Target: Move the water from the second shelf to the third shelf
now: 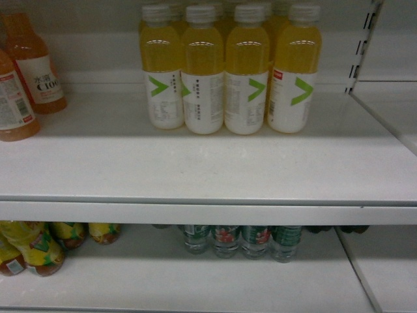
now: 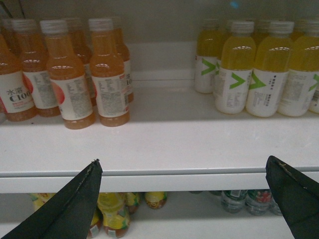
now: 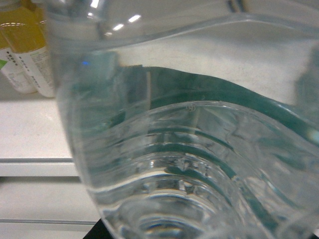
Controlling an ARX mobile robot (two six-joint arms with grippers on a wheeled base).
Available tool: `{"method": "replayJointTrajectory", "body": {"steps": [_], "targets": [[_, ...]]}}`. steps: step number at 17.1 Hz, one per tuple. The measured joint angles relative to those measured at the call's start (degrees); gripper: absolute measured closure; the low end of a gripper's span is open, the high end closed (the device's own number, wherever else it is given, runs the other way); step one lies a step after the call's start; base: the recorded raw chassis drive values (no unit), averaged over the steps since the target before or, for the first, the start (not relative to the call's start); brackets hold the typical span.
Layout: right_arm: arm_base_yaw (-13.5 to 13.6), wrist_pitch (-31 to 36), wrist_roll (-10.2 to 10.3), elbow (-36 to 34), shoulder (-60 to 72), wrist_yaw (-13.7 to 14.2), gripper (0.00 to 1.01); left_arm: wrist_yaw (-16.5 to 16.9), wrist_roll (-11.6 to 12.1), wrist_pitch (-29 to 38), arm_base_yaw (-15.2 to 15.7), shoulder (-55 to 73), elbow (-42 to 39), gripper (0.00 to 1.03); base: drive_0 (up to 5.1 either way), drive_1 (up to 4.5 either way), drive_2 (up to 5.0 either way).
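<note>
Right wrist view gives us what the others lack — a water bottle (image 3: 189, 164) filling the frame, ribbed wall and green label pressed against the lens, so we judge the right arm carries it, though its jaws are hidden. Which way the bottle's length runs we cannot tell. Left gripper (image 2: 184, 199) hangs spread before the shelf edge (image 2: 164, 180), holding nothing — more water bottles (image 1: 241, 240) stand below.

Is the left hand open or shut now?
Open. In the left wrist view the left hand has its two dark fingers far apart, with nothing between them.
</note>
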Motion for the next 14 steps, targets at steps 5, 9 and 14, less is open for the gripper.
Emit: {"method": "replayJointTrajectory", "body": {"steps": [5,9,14], "targets": [[0.0,0.1,0.0,0.0,0.0,-0.1,0.62,0.0,0.0,-0.1,0.0,0.0,0.0,0.05,-4.6,2.28,2.3],[0.0,0.1,0.0,0.0,0.0,-0.2,0.62,0.0,0.0,0.0,0.0,0.0,0.0,0.05,-4.6,2.31,2.3],[0.0,0.0,0.0,0.0,0.0,-0.2,0.62,0.0,0.0,-0.2,0.0,0.0,0.0,0.05,-4.7,2.28,2.3]]}}
